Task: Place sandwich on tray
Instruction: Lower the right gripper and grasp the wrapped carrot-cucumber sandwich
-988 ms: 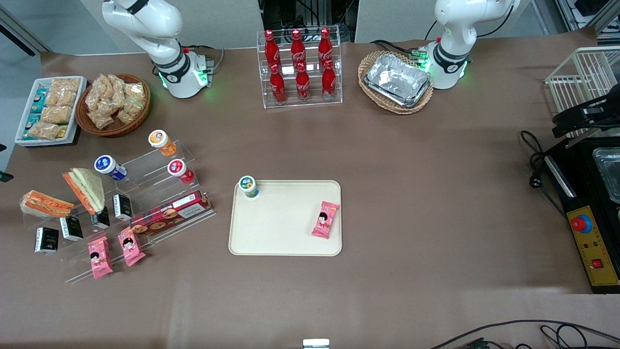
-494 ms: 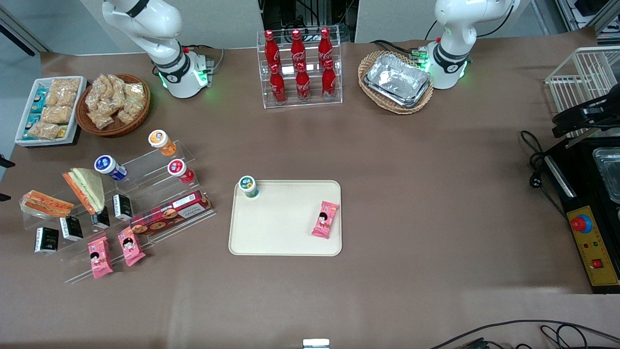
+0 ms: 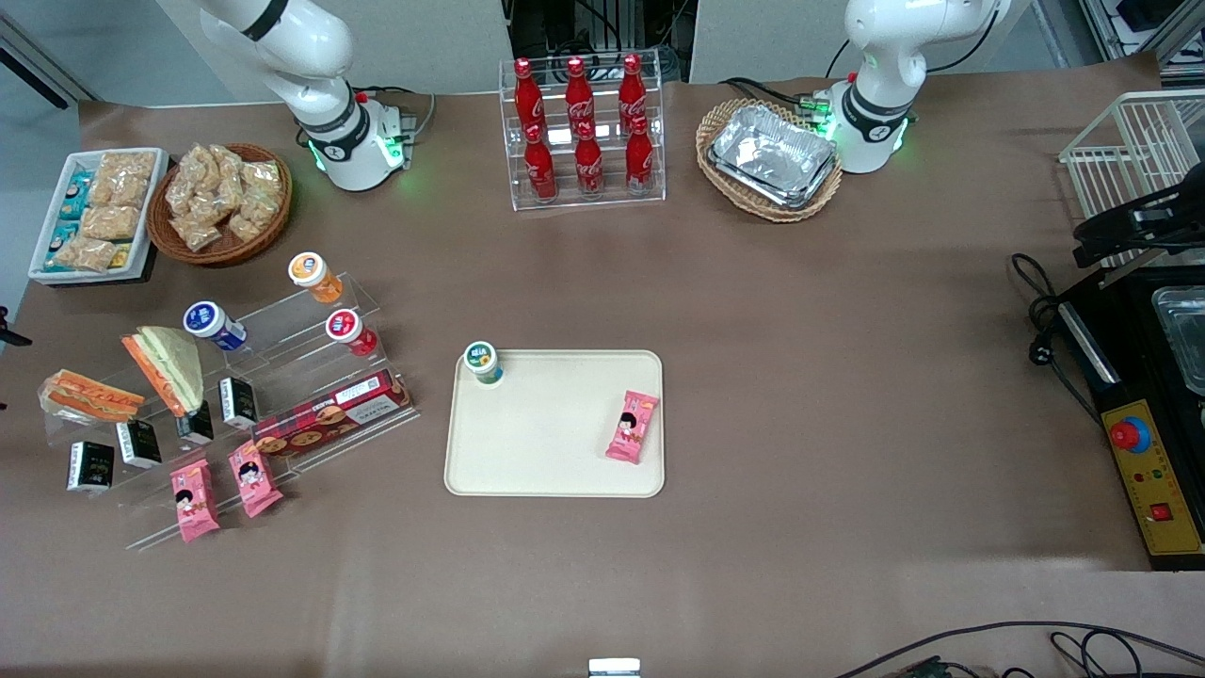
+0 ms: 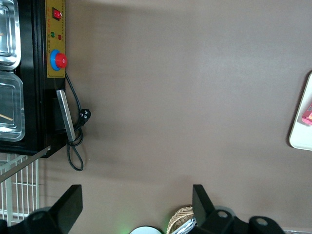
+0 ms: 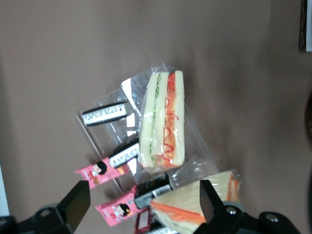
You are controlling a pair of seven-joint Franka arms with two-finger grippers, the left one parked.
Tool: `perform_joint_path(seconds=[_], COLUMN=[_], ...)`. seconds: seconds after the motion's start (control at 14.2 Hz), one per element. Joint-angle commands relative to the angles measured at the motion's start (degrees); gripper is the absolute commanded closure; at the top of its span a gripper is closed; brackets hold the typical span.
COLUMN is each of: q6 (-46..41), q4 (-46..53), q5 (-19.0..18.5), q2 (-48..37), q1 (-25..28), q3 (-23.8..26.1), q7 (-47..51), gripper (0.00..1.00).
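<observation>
The sandwich (image 3: 89,395), a small clear-wrapped wedge with orange-red stripes, lies on the clear acrylic stand (image 3: 282,331) at the working arm's end of the table. It also shows in the right wrist view (image 5: 163,119). My right gripper (image 5: 142,191) is open and empty, well above the stand, over the taller triangular sandwich (image 5: 202,200) beside the wedge. The cream tray (image 3: 546,447) lies mid-table and holds a green-lidded cup (image 3: 484,362) and a pink snack packet (image 3: 633,426).
The stand also carries the taller sandwich (image 3: 169,367), small bottles, black cartons, a red biscuit box (image 3: 331,414) and pink packets (image 3: 195,499). A cola rack (image 3: 582,132), a wicker basket of foil trays (image 3: 770,160) and a snack basket (image 3: 218,202) stand farther from the camera.
The working arm's upper link has shifted a little in the front view. Nothing on the table has moved.
</observation>
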Motion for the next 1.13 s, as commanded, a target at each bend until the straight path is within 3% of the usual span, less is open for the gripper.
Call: perform_joint_path(seconds=[0.0,0.78,0.85,0.99,1.06], q6=[2.6,7.2,8.4,10.9,11.7], q4=[0.8,-1.8,-2.5,-3.5,-3.5], q5=[1.2,2.4,2.5,2.8,2.7], q2=[2.9,7.1,7.4,7.6,8.0], q1=[-0.7,-1.8,-1.7,-1.6,-1.4], q3=[0.2,0.2,0.2,0.2,0.2], q7=[8.4,11.3,11.5,11.7,12.1], gripper=[0.00,0.00,0.04,0.28,0.29])
